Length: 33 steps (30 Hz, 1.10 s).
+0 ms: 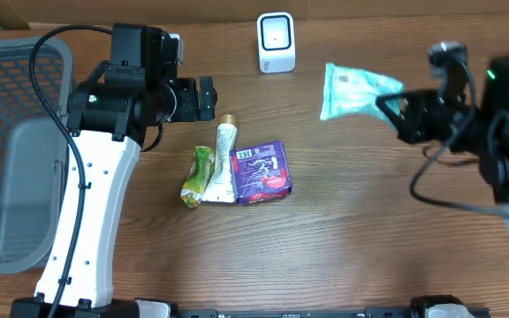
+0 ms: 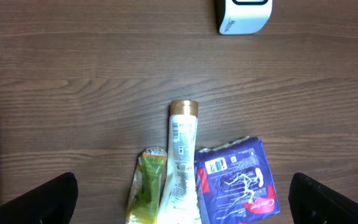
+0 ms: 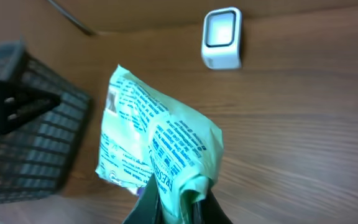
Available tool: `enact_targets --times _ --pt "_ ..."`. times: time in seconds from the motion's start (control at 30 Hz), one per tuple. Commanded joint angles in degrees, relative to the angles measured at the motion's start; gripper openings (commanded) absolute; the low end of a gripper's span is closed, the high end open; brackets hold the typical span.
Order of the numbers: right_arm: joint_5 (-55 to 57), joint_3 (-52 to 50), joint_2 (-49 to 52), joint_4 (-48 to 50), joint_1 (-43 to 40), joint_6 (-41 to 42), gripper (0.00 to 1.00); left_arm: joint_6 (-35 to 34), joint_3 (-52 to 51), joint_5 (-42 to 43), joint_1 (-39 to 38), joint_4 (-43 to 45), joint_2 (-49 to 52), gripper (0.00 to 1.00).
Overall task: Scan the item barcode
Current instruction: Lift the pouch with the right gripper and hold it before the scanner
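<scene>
The right pincer (image 1: 387, 104) is gripping a pale green packet (image 1: 353, 90) by one crumpled end, its fingers pressed together on the bunched film, as the right wrist view is showing. The packet is hanging clear of the wooden surface (image 1: 369, 230), over the right half and toward the far edge, with its free end pointing toward the white scanner (image 1: 276, 41). The scanner is standing near the middle of the far edge, well apart from the packet. Blue print is showing on the packet's face in the right wrist view, and a pale label is showing in the overhead view. The left pincer (image 1: 207, 98) is hovering with its fingers spread wide apart and holding nothing, left of the surface's middle. Three further items are lying together just below it, near the centre of the surface: a white tube (image 1: 225, 159) with a gold cap, a yellow-green sachet (image 1: 198, 177) touching the tube on the side toward the left edge, and a purple packet (image 1: 262, 172) touching it on the other side, a barcode showing on its upper face. A grey mesh basket (image 1: 16, 159) is sitting at the left edge.
</scene>
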Motion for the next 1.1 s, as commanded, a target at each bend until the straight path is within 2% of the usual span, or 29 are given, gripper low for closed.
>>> enact_targets --times 0.0,0.17,0.23,0.4,0.7,0.9,1.07 --pt "19.56 12.00 9.16 -3.69 6.25 1.03 0.04 0.09 0.52 -0.02 -0.37 0.07 0.31 1.00" --pt "38.80 22.47 22.69 -4.70 13.70 0.98 0.04 0.09 0.52 -0.02 -0.37 0.07 0.31 1.00" --pt "49.66 23.23 27.85 -0.74 17.00 -1.92 0.04 0.09 0.52 -0.02 -0.37 0.07 0.31 1.00" --pt "63.78 23.15 37.33 11.04 21.31 -11.91 0.04 0.09 0.52 -0.02 -0.37 0.07 0.31 1.00" --pt "71.69 23.15 49.46 35.32 21.94 -38.75 0.04 0.09 0.52 -0.02 -0.37 0.07 0.31 1.00" --pt "71.38 23.15 52.22 45.55 22.77 -45.72 0.04 0.09 0.52 -0.02 -0.37 0.07 0.31 1.00" --pt "65.02 23.12 54.29 47.74 23.32 -53.44 0.04 0.09 0.52 -0.02 -0.37 0.07 0.31 1.00"
